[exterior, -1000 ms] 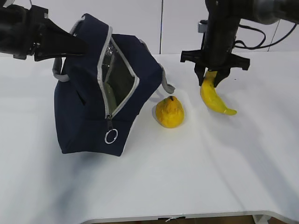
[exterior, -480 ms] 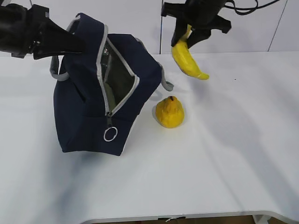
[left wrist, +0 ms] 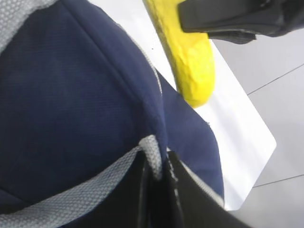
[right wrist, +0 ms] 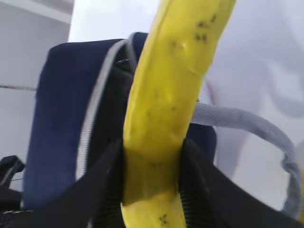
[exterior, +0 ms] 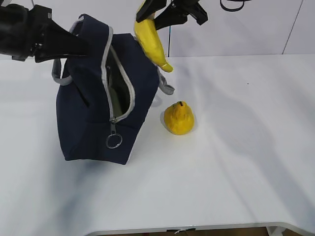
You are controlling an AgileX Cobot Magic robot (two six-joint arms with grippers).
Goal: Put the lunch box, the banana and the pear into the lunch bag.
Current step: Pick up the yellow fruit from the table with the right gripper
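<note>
Right fingers [right wrist: 152, 190] pinch the banana [exterior: 150, 42] above the lunch bag [exterior: 88, 123]; left fingers [left wrist: 156, 190] pinch its top rim.

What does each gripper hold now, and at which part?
The right gripper holds the banana near its upper end. The left gripper pinches the lunch bag at its grey-edged top rim.

This looks like a robot test room or lab, not a home. A wide white table [exterior: 236, 167] fills the view, its rounded near edge showing at the bottom. Behind it, on the far side, runs a plain pale panelled wall [exterior: 246, 29] with thin dark seams between the panels. A black cable [exterior: 235, 6] loops at the far top right. Black robot arms reach in from the far left and from the top over the table. No household furniture or decoration shows anywhere.
</note>
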